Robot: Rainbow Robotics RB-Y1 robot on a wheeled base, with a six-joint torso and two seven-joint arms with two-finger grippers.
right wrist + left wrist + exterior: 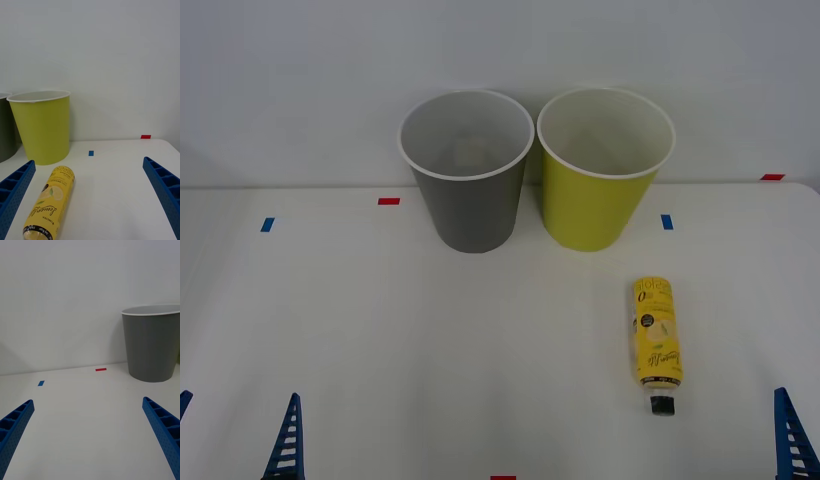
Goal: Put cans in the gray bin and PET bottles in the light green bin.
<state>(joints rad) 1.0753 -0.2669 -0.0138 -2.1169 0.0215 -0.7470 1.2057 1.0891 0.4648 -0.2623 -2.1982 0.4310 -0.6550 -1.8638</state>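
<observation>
A round, tapered gray plastic wastebasket with a white rim (468, 172) stands upright in the upper middle of the front view, and a same-shaped yellow-green wastebasket with a white rim (604, 170) stands just beside it to the right — the two rims nearly meet. Both rest on a white tabletop (380, 330) against a pale wall.

A slim PET bottle wrapped in a bright yellow label with dark print (656, 342) lies on its side in the lower right of the front view, apart from the yellow-green wastebasket, with its small black cap (663, 405) pointing toward the bottom edge.

The right gripper (90, 202) hovers high over the table with its blue ribbed fingers (163, 187) spread wide and holding nothing; in the right wrist view the bottle lies between the fingers, close beside one of them. The left gripper (88, 435) sits at the lower left of the front view — its blue fingers (15, 425) are likewise spread wide and empty, with bare table between them.

Small red and blue tape marks (388, 201) dot the tabletop near the wastebaskets and the edges.
</observation>
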